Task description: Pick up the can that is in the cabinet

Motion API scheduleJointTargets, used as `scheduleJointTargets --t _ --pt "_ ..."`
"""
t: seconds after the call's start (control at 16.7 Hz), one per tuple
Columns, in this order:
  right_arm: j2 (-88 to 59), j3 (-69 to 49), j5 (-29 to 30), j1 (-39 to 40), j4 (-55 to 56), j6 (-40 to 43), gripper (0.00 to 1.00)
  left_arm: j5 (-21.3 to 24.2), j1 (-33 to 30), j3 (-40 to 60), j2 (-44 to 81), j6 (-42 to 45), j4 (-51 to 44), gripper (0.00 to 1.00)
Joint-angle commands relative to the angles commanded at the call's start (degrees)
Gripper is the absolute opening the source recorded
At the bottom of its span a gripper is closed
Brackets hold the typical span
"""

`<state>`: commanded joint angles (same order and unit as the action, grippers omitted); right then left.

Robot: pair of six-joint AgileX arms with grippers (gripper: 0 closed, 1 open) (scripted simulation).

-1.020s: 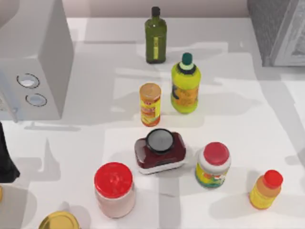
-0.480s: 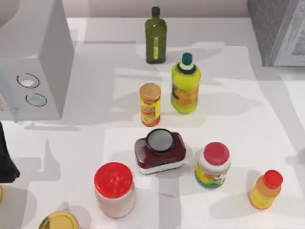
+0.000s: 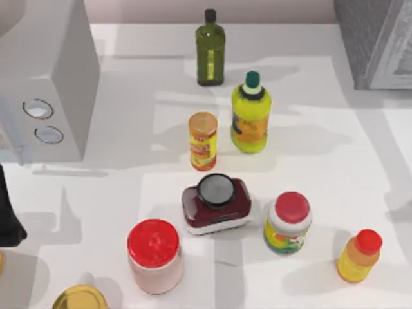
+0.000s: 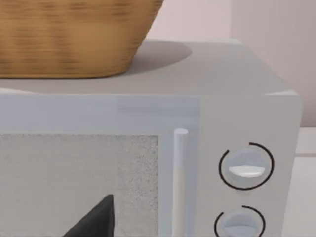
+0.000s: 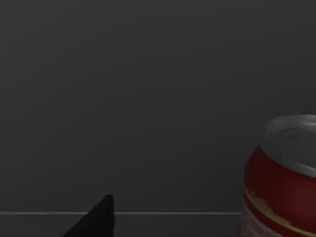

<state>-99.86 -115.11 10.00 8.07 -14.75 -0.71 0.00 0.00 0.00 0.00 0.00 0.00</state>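
My right gripper inside dark cabinet [image 3: 376, 38], grip state impossible to tell. Can [image 5: 281, 173] upright on cabinet floor, off to one side of my finger [image 5: 96, 219], not between jaws. Left arm parked by microwave [image 4: 197, 148].

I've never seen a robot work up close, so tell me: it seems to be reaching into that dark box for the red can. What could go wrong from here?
The can sits off to one side of the right wrist view, not centred, so the right arm's fingers may close beside it or knock it over.

The space around the can is dim with a wall close behind, so a push might shove the can against that wall.

The left arm is parked at the table's left edge, beside the light-grey box with two dials.
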Motion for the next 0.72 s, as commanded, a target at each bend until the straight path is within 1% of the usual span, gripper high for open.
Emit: scheduleJointTargets --t 0.3,0.72 --pt "-0.9 -1.0 -0.1 -0.2 -0.1 0.0 1.0 0.0 0.0 0.0 0.0 0.0 0.0 1.0" --pt "-0.9 -1.0 -0.1 -0.2 -0.1 0.0 0.47 0.0 0.0 0.0 0.0 0.0 0.0 1.0"
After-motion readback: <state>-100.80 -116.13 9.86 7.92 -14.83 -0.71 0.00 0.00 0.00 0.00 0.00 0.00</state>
